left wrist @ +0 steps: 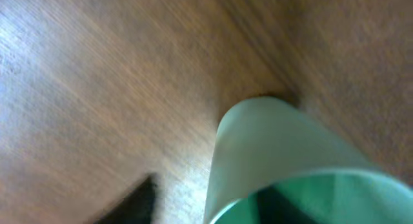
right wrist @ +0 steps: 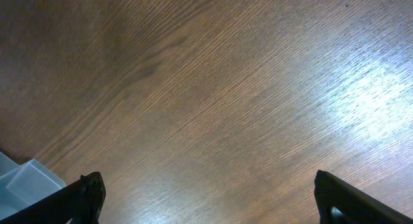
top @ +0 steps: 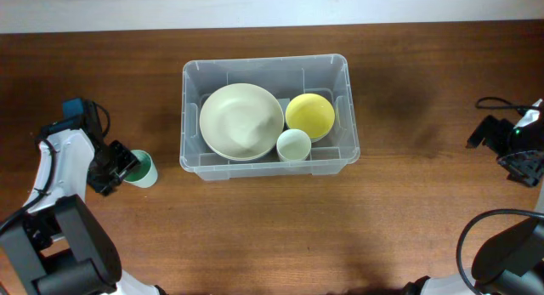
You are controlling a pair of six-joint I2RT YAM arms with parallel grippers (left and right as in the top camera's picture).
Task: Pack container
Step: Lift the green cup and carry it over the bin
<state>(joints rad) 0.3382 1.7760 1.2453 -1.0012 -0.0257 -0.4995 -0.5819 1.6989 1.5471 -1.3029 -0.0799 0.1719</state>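
The clear plastic container [top: 189, 116] stands mid-table. It holds a large cream bowl [top: 241, 121], a yellow bowl [top: 310, 114] and a small pale cup [top: 294, 144]. A green cup [top: 143, 169] stands upright on the table left of the container, and it also shows at the lower right of the left wrist view [left wrist: 284, 146]. My left gripper [top: 119, 166] is at the cup's left side. In the blurred left wrist view its jaws [left wrist: 210, 204] straddle the cup's wall, one finger outside with a gap and one dark shape inside. My right gripper [right wrist: 216, 201] is wide open over bare wood.
The right arm [top: 514, 150] sits at the far right table edge with a black cable beside it. A corner of the container [right wrist: 19, 185] shows at the lower left of the right wrist view. The table is dark brown wood.
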